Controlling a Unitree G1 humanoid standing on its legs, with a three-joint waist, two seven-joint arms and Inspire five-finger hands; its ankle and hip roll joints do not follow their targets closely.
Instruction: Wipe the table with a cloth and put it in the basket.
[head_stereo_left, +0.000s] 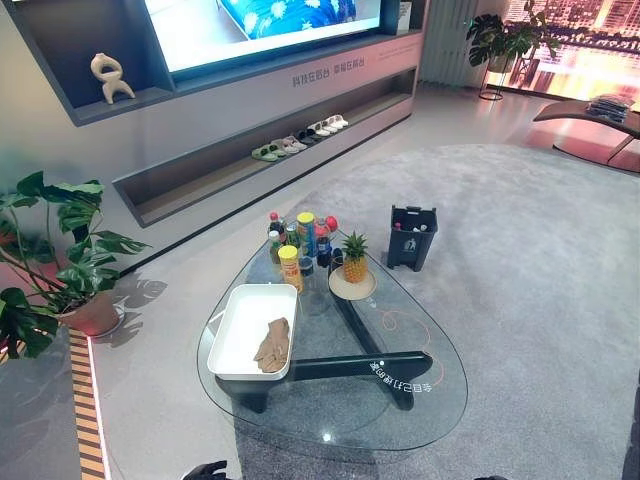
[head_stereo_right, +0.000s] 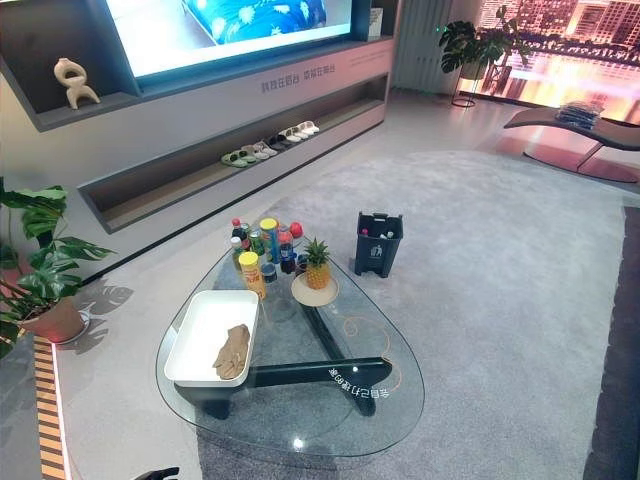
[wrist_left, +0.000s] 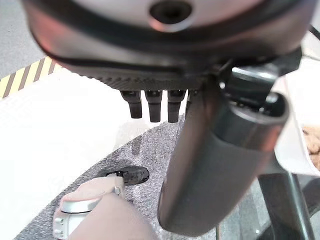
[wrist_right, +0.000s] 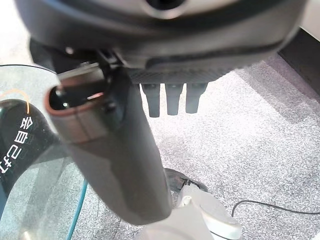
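A crumpled brown cloth (head_stereo_left: 272, 345) lies inside a white rectangular basket (head_stereo_left: 232, 322) on the left part of the glass table (head_stereo_left: 400, 400). In the left wrist view the basket's white wall (wrist_left: 300, 100) and a bit of the cloth (wrist_left: 312, 142) sit just past my left hand (wrist_left: 215, 165). That hand hangs beside the table's near left edge, fingers (wrist_left: 152, 107) straight, holding nothing. My right hand (wrist_right: 120, 150) hangs low by the table's near right edge over the grey carpet, fingers (wrist_right: 172, 102) straight and empty. The left hand (head_stereo_left: 205, 468) peeks in at the bottom of the left eye view.
Several bottles and cans (head_stereo_left: 300, 240) crowd the table's far end beside a pineapple (head_stereo_left: 354, 258) on a round plate. A dark bin (head_stereo_left: 412, 237) stands on the carpet beyond. A potted plant (head_stereo_left: 60, 270) is at the left, next to a striped floor strip (head_stereo_left: 88, 420).
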